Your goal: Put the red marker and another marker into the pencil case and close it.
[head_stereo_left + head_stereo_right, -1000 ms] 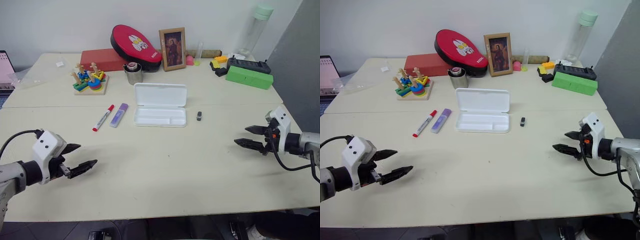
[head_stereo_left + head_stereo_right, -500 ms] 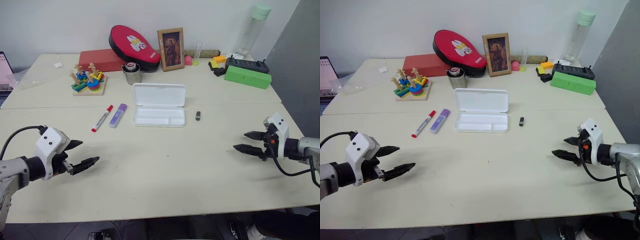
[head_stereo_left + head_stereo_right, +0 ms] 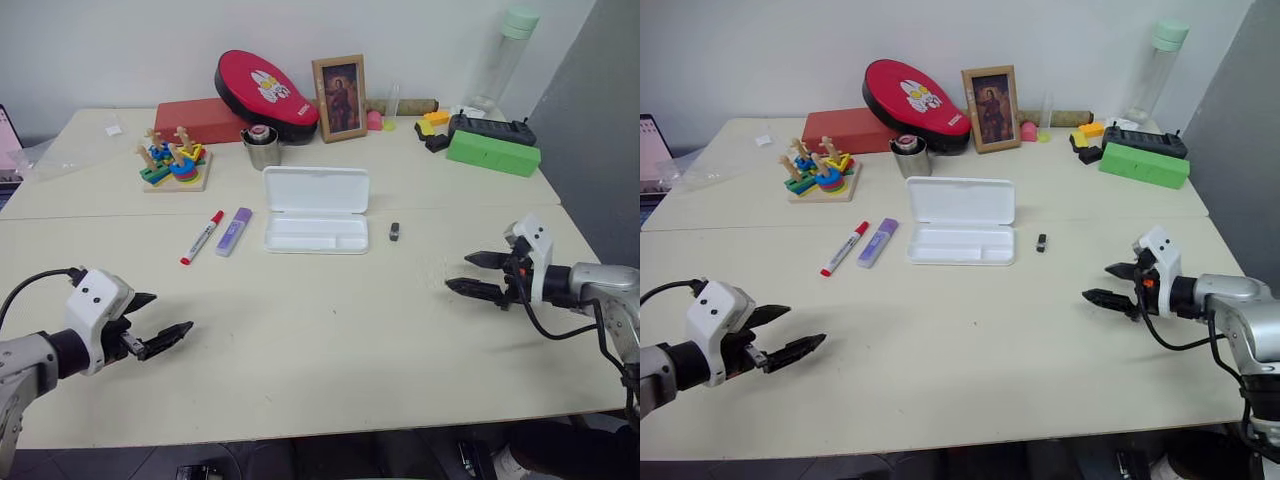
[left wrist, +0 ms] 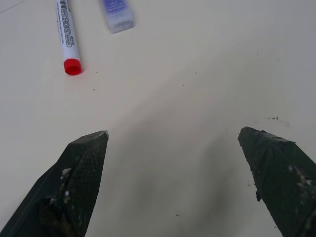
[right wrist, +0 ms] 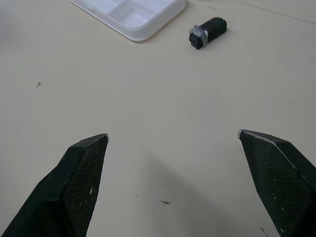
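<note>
The red marker [image 3: 203,237] lies on the table left of the pencil case, its red cap toward the far side. The lilac marker [image 3: 234,231] lies right beside it. The white pencil case [image 3: 315,233] sits open at the table's middle, lid [image 3: 316,190] folded back, divided tray empty. My left gripper [image 3: 172,312] hovers open near the front left, well short of the markers; its wrist view shows the red marker [image 4: 68,39] and the lilac one [image 4: 118,10] ahead. My right gripper [image 3: 458,271] hangs open at the right, pointing toward the case [image 5: 133,15].
A small black object [image 3: 395,231] lies just right of the case. Along the back stand a wooden stacking toy [image 3: 173,165], metal cup [image 3: 264,147], red flat box [image 3: 205,118], red oval case [image 3: 265,92], picture frame [image 3: 340,97], green box [image 3: 493,153] and bottle [image 3: 505,55].
My right gripper has shifted a little leftward toward the table's middle. The left gripper has stayed about where it was, and both remain open.
</note>
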